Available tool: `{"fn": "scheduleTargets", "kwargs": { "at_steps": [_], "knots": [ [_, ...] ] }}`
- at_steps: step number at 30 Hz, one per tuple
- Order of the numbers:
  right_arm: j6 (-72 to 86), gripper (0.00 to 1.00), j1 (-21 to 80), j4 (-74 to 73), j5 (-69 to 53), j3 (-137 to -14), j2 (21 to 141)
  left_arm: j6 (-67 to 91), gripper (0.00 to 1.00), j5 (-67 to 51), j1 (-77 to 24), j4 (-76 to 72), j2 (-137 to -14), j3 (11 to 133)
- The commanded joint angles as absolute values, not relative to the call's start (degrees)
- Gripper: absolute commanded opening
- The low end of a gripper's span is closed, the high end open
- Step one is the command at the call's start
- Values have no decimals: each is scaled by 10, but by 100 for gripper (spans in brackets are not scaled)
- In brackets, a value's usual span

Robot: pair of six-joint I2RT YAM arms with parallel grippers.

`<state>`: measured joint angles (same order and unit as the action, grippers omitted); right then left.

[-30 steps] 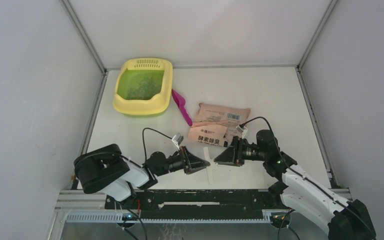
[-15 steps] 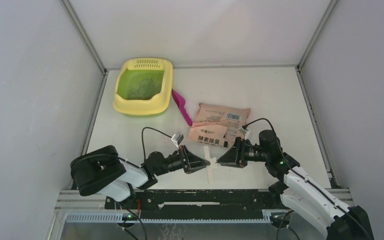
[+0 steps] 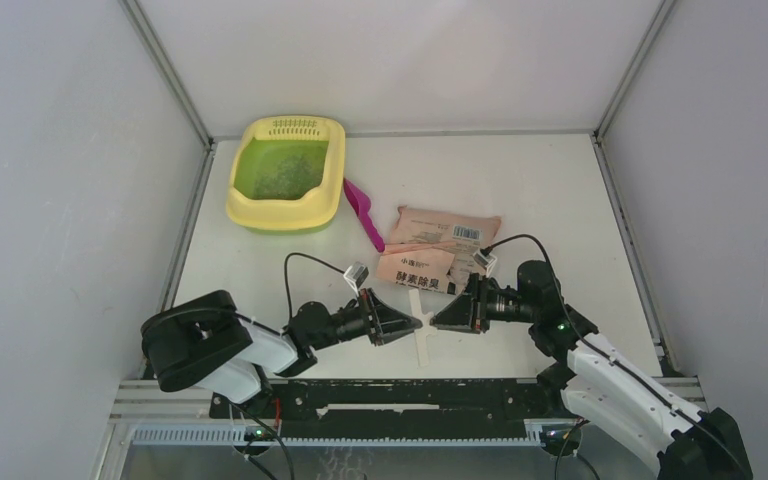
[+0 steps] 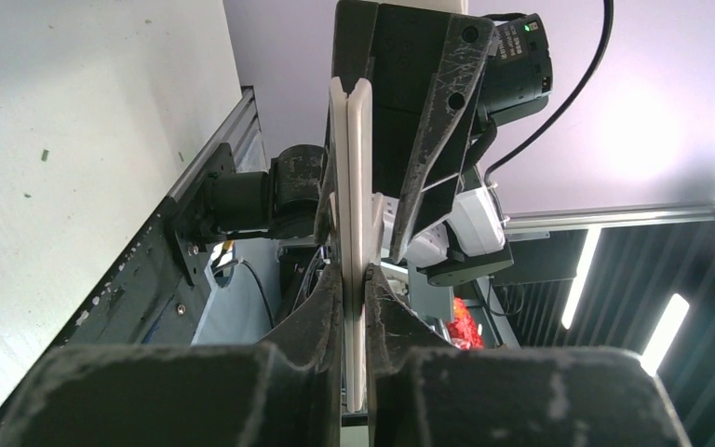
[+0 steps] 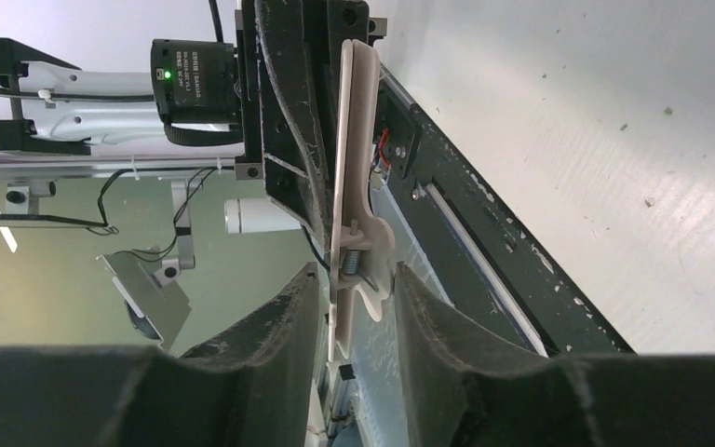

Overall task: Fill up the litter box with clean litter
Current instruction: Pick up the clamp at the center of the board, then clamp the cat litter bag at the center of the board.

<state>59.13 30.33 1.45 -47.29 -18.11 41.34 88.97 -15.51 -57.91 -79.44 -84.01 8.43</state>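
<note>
The pale yellow litter box (image 3: pixel 250 214) stands at the far left, with grey-green litter (image 3: pixel 282 176) on its green floor. A white spring clip (image 3: pixel 419 327) is held well above the table between the two arms. My left gripper (image 3: pixel 413 323) is shut on the clip's long bar (image 4: pixel 355 186); the jaws (image 4: pixel 355 300) pinch it from both sides. My right gripper (image 3: pixel 434 322) faces it, open, with its fingers on either side of the clip's spring end (image 5: pixel 357 251) and small gaps on both sides (image 5: pixel 357 291).
A peach printed bag (image 3: pixel 440 245) lies flat just behind the grippers. A magenta scoop (image 3: pixel 363 213) lies between the bag and the litter box. The black base rail (image 3: pixel 410 392) runs along the near edge. White walls enclose the table.
My right gripper backed off slightly, then moved left again, closer around the clip's end. My left gripper keeps its hold on the clip.
</note>
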Motion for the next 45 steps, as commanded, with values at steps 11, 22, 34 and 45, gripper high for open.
{"fn": "scheduleTargets", "kwargs": {
  "at_steps": [11,22,34,45],
  "knots": [
    [606,29,314,58,-473,-192,416,894,5,-167,-581,-835,-849,116],
    [577,0,304,3,-453,-206,401,894,42,-159,-579,-834,-854,96],
    [523,0,225,-118,-466,-214,359,895,43,-183,-521,-831,-816,76],
    [545,0,190,-200,-440,-197,315,690,44,-195,-422,-350,-686,149]
  ]
}}
